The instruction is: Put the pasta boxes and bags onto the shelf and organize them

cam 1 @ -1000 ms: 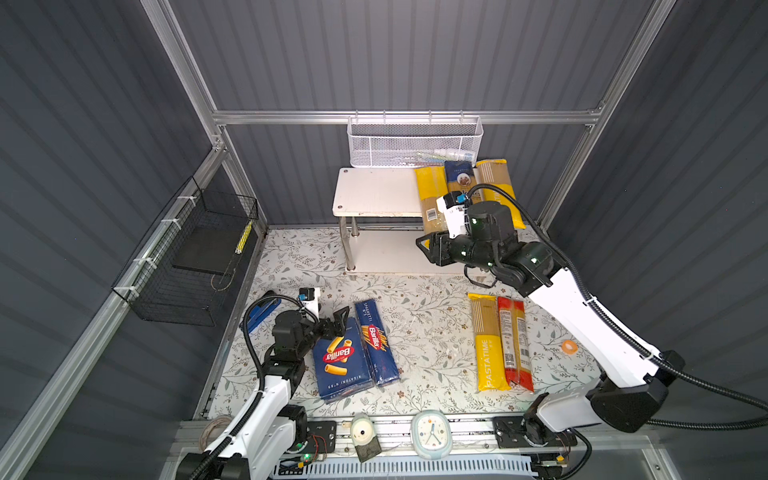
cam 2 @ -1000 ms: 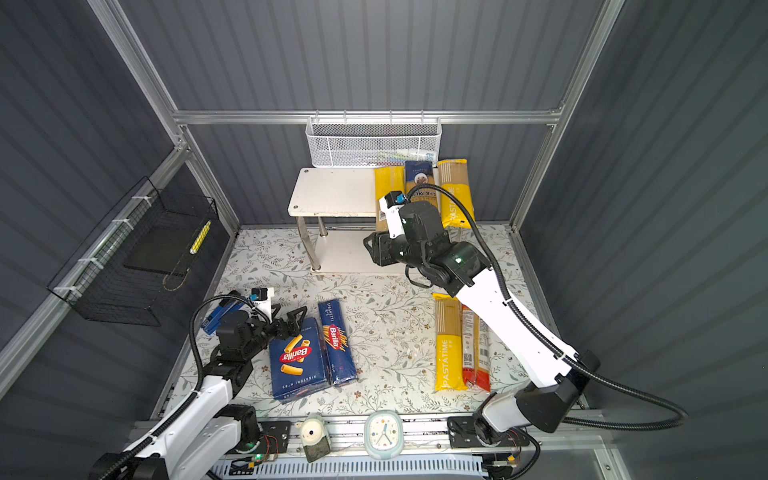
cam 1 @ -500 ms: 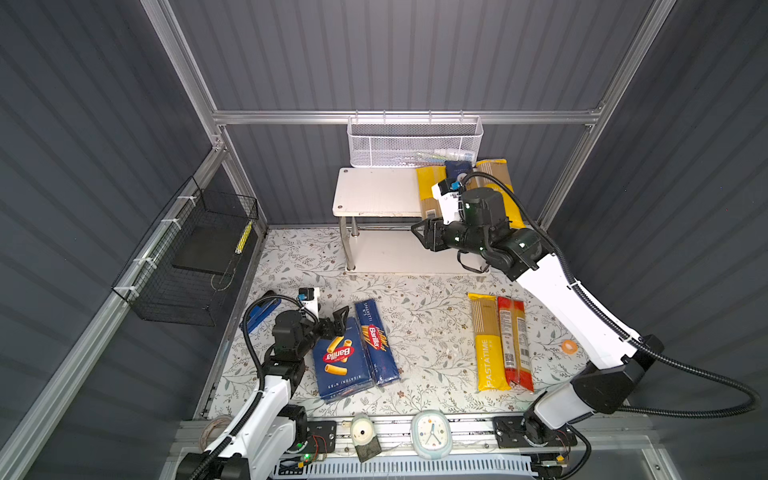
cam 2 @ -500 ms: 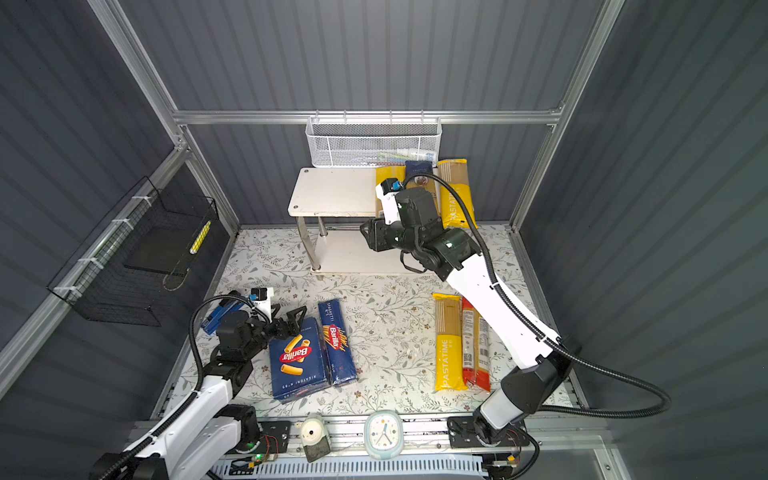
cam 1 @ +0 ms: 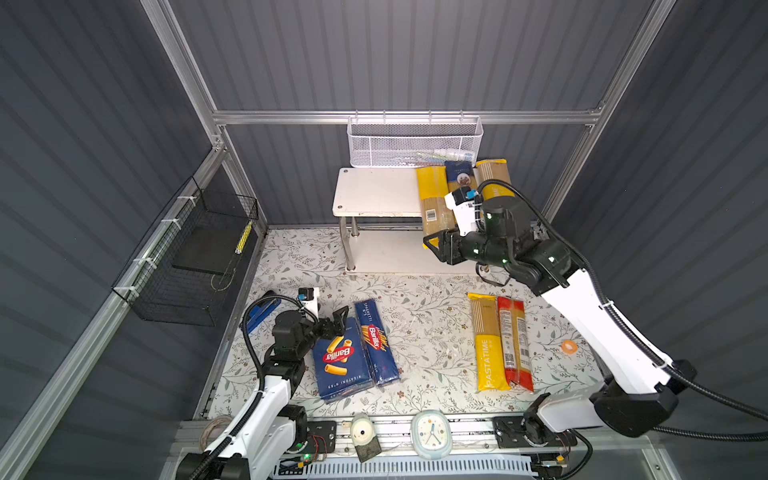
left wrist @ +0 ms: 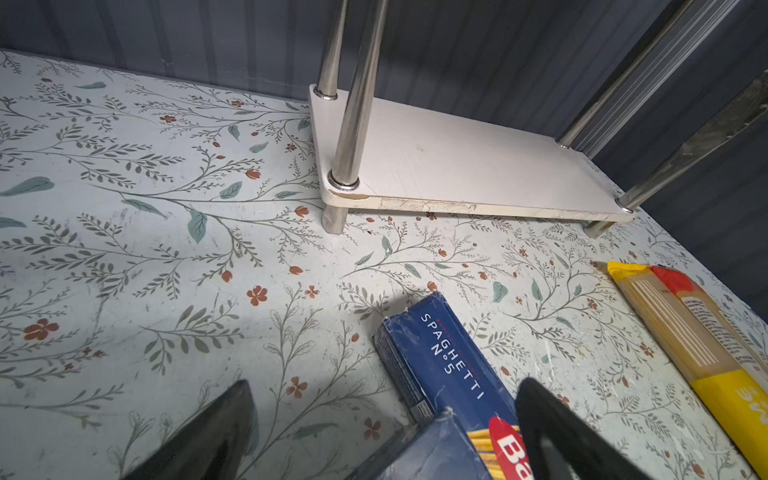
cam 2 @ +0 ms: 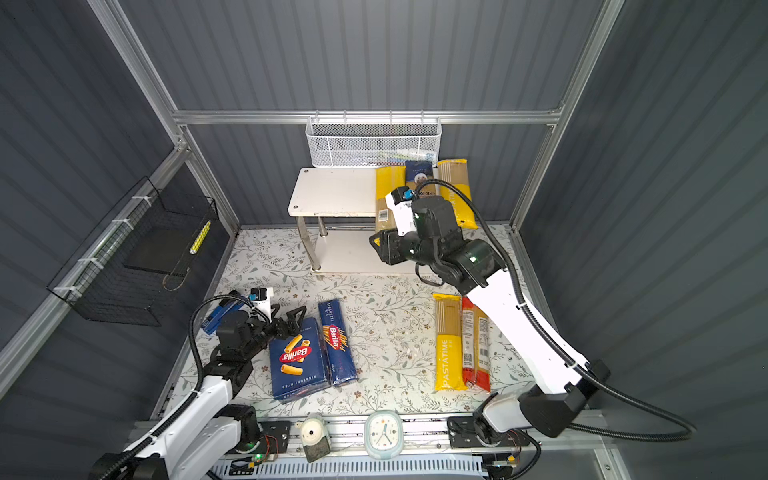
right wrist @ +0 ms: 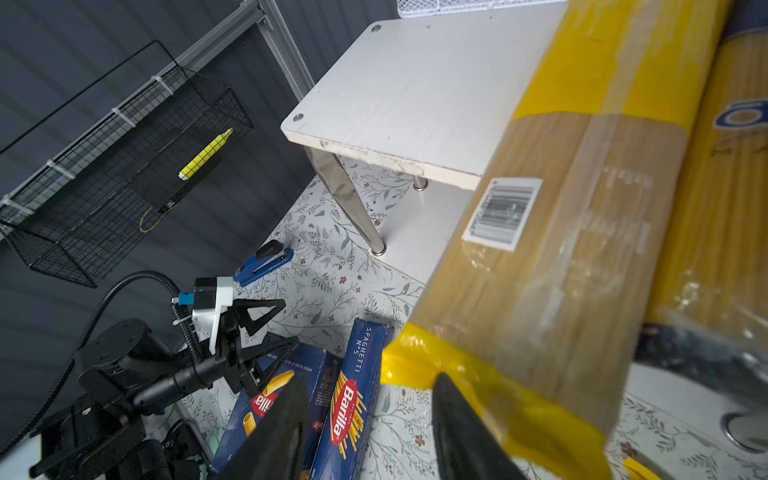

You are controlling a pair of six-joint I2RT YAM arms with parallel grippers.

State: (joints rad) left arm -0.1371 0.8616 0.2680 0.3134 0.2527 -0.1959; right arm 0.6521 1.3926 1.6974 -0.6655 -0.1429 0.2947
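Both top views: white two-tier board shelf with chrome posts [cam 1: 374, 191] [cam 2: 332, 191] carries three bags side by side at the right end of its top board: plain yellow spaghetti bag with barcode [cam 1: 432, 187], dark blue spaghetti bag [cam 1: 457, 176], yellow PASTATIME bag [cam 1: 494, 174]. The barcode bag overhangs the front edge. Right gripper [cam 1: 430, 245] sits at that overhanging end. Its arm has pulled back from the shelf since half a second ago; the bag is about where it was.

Unchanged on the floral tabletop [cam 1: 424, 332]: wide dark blue Barilla rigatoni box [cam 1: 340, 361], narrow dark blue Barilla spaghetti box [cam 1: 376, 343], second yellow PASTATIME bag [cam 1: 488, 345], red spaghetti bag [cam 1: 515, 345]. Left gripper [cam 1: 337, 320] hasn't moved, over the rigatoni box's far corner.

Left wrist: left gripper [left wrist: 386, 386] fingers spread, gripping nothing, box corner below them.

Right wrist: right gripper [right wrist: 374, 380] fingers apart, gap empty. One finger is just beside the barcode bag's [right wrist: 561, 208] yellow end, contact unclear.
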